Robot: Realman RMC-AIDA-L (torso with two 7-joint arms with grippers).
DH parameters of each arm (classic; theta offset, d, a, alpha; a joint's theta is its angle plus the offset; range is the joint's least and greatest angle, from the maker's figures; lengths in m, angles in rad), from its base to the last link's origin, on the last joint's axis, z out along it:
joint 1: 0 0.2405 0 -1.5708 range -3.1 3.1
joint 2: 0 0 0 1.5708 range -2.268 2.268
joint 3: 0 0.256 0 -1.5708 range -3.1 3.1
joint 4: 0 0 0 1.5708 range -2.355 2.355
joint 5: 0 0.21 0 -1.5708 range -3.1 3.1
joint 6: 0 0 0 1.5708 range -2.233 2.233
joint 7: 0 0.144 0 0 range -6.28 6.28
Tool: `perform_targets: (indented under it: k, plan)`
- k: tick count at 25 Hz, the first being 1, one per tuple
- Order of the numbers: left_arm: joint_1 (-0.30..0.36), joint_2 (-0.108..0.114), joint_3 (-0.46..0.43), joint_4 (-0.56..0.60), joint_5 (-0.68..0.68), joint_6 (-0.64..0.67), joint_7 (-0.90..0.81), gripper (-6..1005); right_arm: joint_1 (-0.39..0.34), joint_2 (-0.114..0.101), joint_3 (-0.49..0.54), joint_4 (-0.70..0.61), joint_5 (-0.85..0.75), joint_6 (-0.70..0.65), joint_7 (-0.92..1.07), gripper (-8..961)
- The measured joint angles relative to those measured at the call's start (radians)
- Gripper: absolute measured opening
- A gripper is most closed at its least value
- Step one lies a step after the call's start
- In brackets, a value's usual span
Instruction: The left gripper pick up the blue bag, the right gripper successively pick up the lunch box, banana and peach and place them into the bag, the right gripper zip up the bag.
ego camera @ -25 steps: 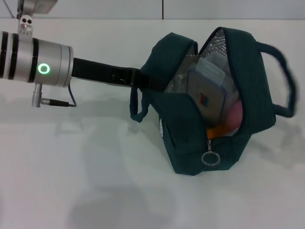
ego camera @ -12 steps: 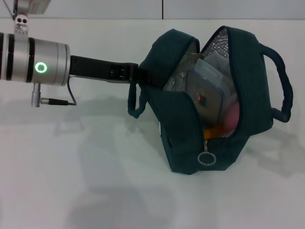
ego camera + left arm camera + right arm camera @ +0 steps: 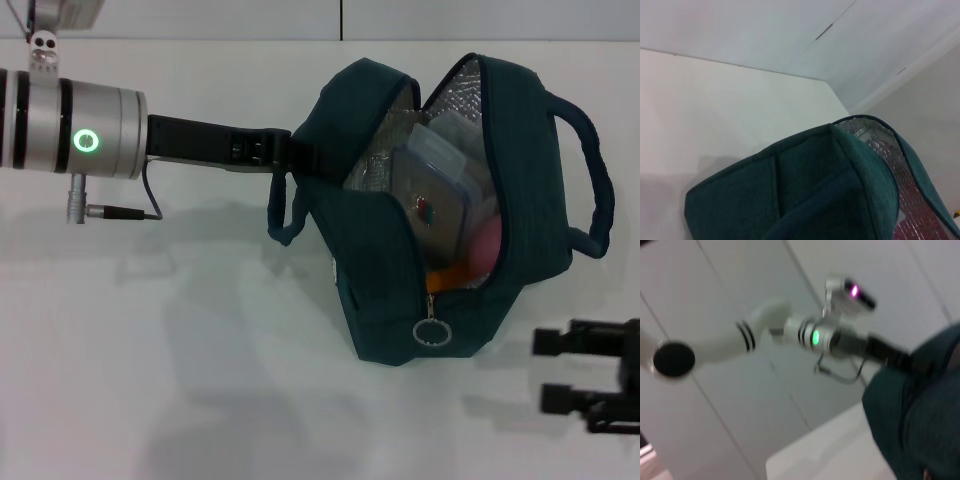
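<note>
Gripping the blue bag at its left side, the left gripper is clamped on the fabric. Inside the unzipped bag sit the lunch box, peach and banana. The right gripper, fingers parted and empty, hovers just beside the bag's zipper-pull end.

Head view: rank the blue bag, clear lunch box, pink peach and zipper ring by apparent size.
1. Dark blue fabric bag
2. Clear plastic lunch box
3. Pink peach, mostly hidden, so unsure
4. Metal zipper ring
</note>
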Motion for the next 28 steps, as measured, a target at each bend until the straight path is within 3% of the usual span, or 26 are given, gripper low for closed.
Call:
perform_targets:
  k: [4, 15, 28]
  plan:
    - [-0.002, 0.000, 0.000, 0.000, 0.000, 0.000, 0.000, 143, 0.032, 0.016, -0.003, 0.022, -0.041, 0.058, 0.002, 658]
    - [-0.005, -0.001, 0.005, -0.004, -0.002, 0.002, 0.001, 144, 0.161, 0.019, -0.048, 0.135, -0.046, 0.235, 0.003, 658]
    - [-0.008, -0.002, 0.006, -0.012, -0.005, 0.002, 0.002, 145, 0.218, 0.028, -0.104, 0.188, -0.043, 0.317, 0.010, 657]
